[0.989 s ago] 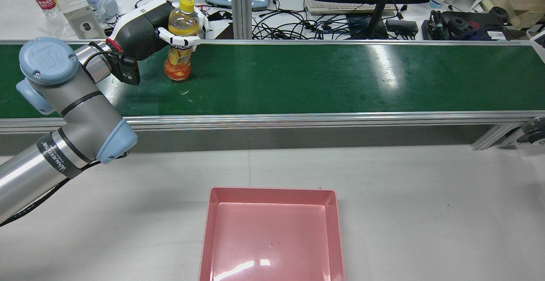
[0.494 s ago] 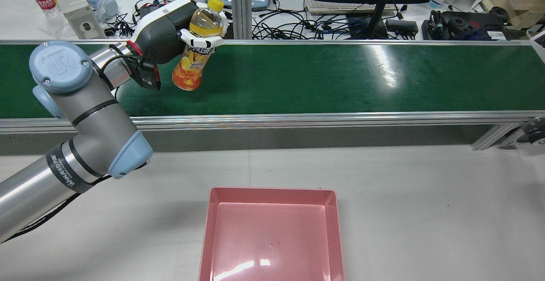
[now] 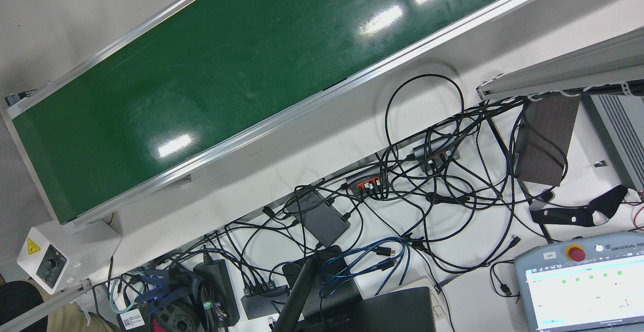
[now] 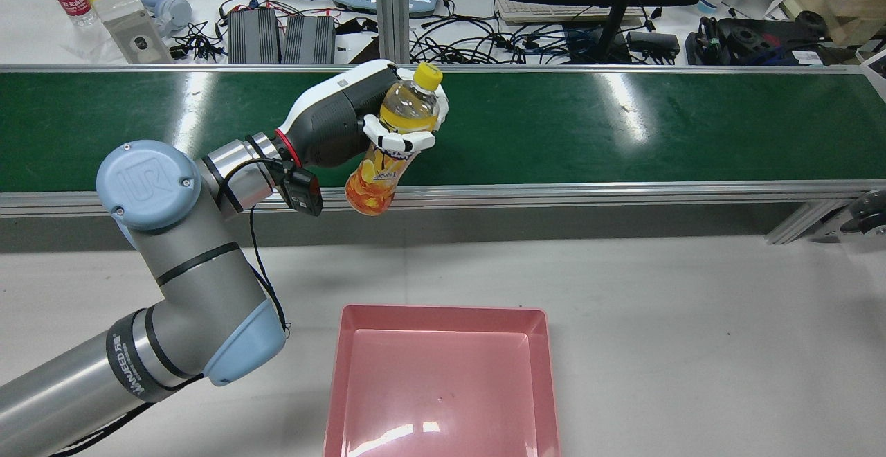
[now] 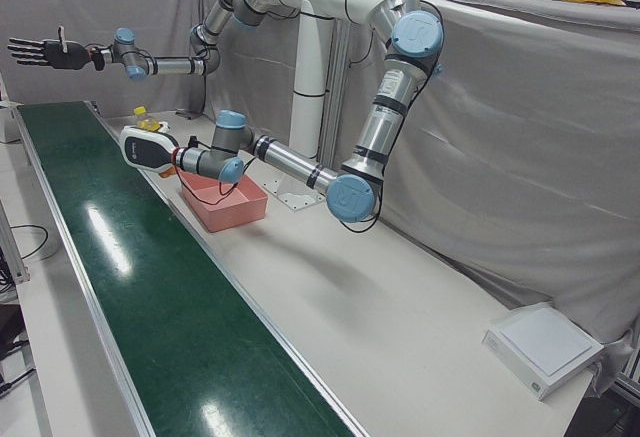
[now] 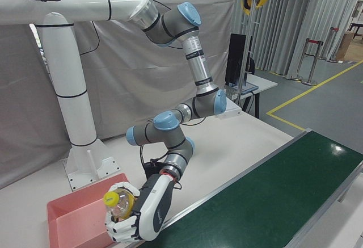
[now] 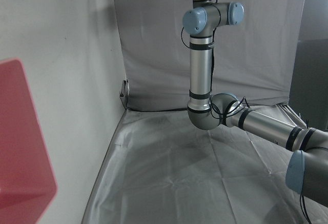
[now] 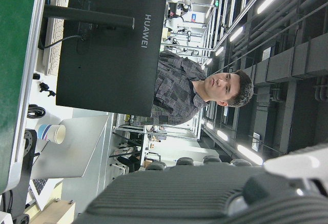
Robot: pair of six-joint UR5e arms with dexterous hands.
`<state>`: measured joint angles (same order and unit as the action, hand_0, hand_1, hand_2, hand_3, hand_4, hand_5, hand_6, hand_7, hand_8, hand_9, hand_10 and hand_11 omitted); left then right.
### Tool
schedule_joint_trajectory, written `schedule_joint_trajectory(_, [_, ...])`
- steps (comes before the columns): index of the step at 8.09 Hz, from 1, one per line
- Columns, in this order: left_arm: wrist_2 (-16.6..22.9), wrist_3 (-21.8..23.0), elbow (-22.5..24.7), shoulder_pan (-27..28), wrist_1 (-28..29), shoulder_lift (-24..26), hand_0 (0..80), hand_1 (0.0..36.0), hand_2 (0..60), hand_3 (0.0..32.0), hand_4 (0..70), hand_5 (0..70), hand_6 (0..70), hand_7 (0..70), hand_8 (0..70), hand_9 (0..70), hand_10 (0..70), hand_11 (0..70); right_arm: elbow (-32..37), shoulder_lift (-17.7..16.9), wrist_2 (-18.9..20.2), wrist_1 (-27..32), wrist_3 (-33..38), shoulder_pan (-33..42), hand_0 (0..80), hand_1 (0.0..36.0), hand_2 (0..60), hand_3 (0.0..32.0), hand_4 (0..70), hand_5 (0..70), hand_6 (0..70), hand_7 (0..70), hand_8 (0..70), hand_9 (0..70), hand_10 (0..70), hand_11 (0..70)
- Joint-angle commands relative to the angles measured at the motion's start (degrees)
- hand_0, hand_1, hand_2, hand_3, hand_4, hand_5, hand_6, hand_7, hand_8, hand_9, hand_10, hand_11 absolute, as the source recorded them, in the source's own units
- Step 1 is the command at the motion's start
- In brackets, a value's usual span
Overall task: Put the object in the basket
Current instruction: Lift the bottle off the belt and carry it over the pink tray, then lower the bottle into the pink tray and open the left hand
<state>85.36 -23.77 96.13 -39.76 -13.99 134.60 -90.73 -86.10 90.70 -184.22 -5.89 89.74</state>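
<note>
The green belt (image 4: 623,131) looks smooth and glossy between brushed metal rails (image 4: 554,194); the pink basket (image 4: 540,388) is shiny plastic.

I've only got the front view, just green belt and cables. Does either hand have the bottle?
Observer: Yes, the left hand grips the clear plastic bottle of orange drink with a yellow cap, lifted off the belt.
Operator: Is it in the basket yet?
Observer: No. The pink square plastic basket holds nothing; the bottle hangs tilted, short of it.
Operator: And the other hand?
Observer: The right hand is raised well clear, fingers spread, holding nothing.
</note>
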Motion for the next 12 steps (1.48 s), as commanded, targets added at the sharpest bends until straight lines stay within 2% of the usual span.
schedule_joint_trajectory(1, [0.1, -3.3, 3.3, 9.1, 0.5, -0.2, 49.4, 17.2, 60.0, 0.0, 70.0, 70.0, 60.8, 70.0, 63.4, 70.0, 70.0, 70.0, 0.0, 0.0, 0.0, 0.0, 0.0, 0.0, 0.0, 0.0, 0.0, 0.0, 0.0, 0.0, 0.0, 0.0, 0.0, 0.0, 0.0, 0.0])
schedule_joint_trajectory(3, [0.0, -6.3, 3.6, 15.3, 0.9, -0.2, 49.0, 16.1, 60.0, 0.0, 70.0, 70.0, 58.3, 70.0, 61.2, 70.0, 69.3, 70.0, 0.0, 0.0, 0.0, 0.0, 0.0, 0.0, 0.0, 0.0, 0.0, 0.0, 0.0, 0.0, 0.0, 0.0, 0.0, 0.0, 0.0, 0.0])
schedule_joint_trajectory(4, [0.0, -7.8, 3.7, 17.2, 1.0, -0.3, 48.8, 13.9, 52.9, 0.0, 70.0, 70.0, 54.5, 70.0, 58.6, 70.0, 67.0, 70.0, 0.0, 0.0, 0.0, 0.0, 0.0, 0.0, 0.0, 0.0, 0.0, 0.0, 0.0, 0.0, 0.0, 0.0, 0.0, 0.0, 0.0, 0.0])
schedule_joint_trajectory(5, [0.0, -8.0, 3.7, 18.0, 4.1, -2.0, 48.2, 10.2, 31.7, 0.0, 61.1, 63.5, 40.1, 66.5, 48.3, 68.8, 57.1, 70.0, 0.0, 0.0, -0.1, 0.0, 0.0, 0.0, 0.0, 0.0, 0.0, 0.0, 0.0, 0.0, 0.0, 0.0, 0.0, 0.0, 0.0, 0.0])
schedule_joint_trajectory(6, [0.1, -8.1, 3.8, 18.4, 8.0, -4.8, 47.7, 7.0, 2.8, 0.0, 32.6, 37.2, 13.6, 34.4, 27.1, 42.7, 42.4, 59.9, 0.0, 0.0, 0.0, 0.0, 0.0, 0.0, 0.0, 0.0, 0.0, 0.0, 0.0, 0.0, 0.0, 0.0, 0.0, 0.0, 0.0, 0.0])
schedule_joint_trajectory(7, [0.1, -8.1, 3.8, 18.4, 10.0, -5.9, 48.5, 7.3, 0.0, 0.0, 20.3, 27.9, 3.1, 21.2, 17.0, 28.8, 31.8, 46.2, 0.0, 0.0, 0.0, 0.0, 0.0, 0.0, 0.0, 0.0, 0.0, 0.0, 0.0, 0.0, 0.0, 0.0, 0.0, 0.0, 0.0, 0.0])
schedule_joint_trajectory(8, [0.2, -8.2, 3.8, 18.5, 11.3, -6.5, 47.9, 6.3, 0.0, 0.0, 13.6, 21.5, 0.0, 9.9, 12.5, 18.3, 20.0, 29.9, 0.0, 0.0, 0.0, 0.0, -0.1, 0.0, 0.0, 0.0, 0.0, 0.0, 0.0, 0.0, 0.0, 0.0, 0.0, 0.0, 0.0, 0.0])
schedule_joint_trajectory(9, [0.2, -8.2, 3.8, 18.5, 11.7, -6.5, 47.9, 5.8, 0.0, 0.0, 10.1, 11.5, 0.0, 4.1, 8.2, 11.0, 7.7, 12.1, 0.0, 0.0, 0.0, 0.0, -0.1, 0.0, 0.0, 0.0, 0.0, 0.0, 0.0, 0.0, 0.0, 0.0, 0.0, 0.0, 0.0, 0.0])
schedule_joint_trajectory(10, [0.2, -8.1, 3.8, 18.6, 11.7, -6.5, 48.2, 6.2, 0.0, 0.0, 11.7, 6.5, 0.0, 2.5, 5.8, 8.2, 5.3, 8.6, 0.0, 0.1, 0.0, 0.0, -0.1, 0.0, 0.0, 0.0, 0.0, 0.0, 0.0, 0.0, 0.0, 0.0, 0.0, 0.0, 0.0, 0.0])
schedule_joint_trajectory(11, [0.3, -8.1, 3.9, 18.6, 11.6, -6.5, 48.6, 6.6, 0.0, 0.0, 14.0, 6.6, 0.0, 2.2, 5.8, 8.2, 4.1, 6.9, 0.0, 0.0, 0.0, 0.0, -0.1, 0.0, 0.0, 0.0, 0.0, 0.0, 0.0, 0.0, 0.0, 0.0, 0.0, 0.0, 0.0, 0.0])
schedule_joint_trajectory(12, [0.3, -8.1, 4.4, 18.5, 11.0, -6.5, 49.0, 7.0, 0.0, 0.0, 15.9, 7.8, 0.0, 2.3, 5.8, 8.7, 4.8, 8.0, 0.0, 0.0, 0.0, 0.0, 0.0, 0.0, 0.0, 0.0, 0.0, 0.0, 0.0, 0.0, 0.0, 0.0, 0.0, 0.0, 0.0, 0.0])
